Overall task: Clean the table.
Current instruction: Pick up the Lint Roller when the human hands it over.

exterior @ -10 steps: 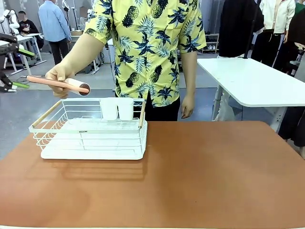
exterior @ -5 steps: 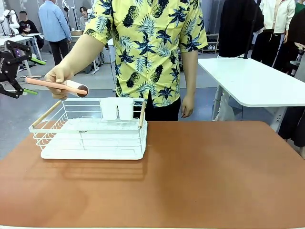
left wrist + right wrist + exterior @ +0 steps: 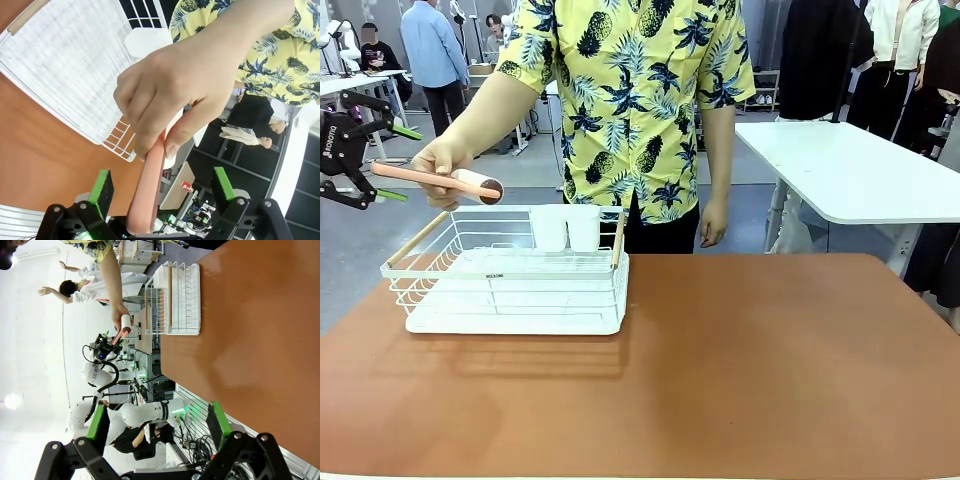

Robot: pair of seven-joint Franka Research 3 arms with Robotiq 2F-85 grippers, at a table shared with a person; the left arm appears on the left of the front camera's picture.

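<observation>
Table [image 3: 740, 370] is lying before you, rack [image 3: 510, 290] standing on its left part. Person's hand [image 3: 442, 160] is offering roller [image 3: 475, 182], handle pointing toward you, likely for easy grasp. Left gripper [image 3: 164, 185] is gaping wide around handle, gripping nothing. Right gripper [image 3: 157, 422] is gaping too, empty, above table.

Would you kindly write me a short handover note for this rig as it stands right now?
Left pincer: open, pads on either side of the lint roller's pink handle, not touching it.
The person's hand holds the roller in the air by the white dish rack.
Right pincer: open, empty, above the table.
Done: roller offered, not yet gripped. The rack, with two white cups in it, stands on the table's left part.
Left: probably close on the handle, take the roller, clean the table.
</observation>
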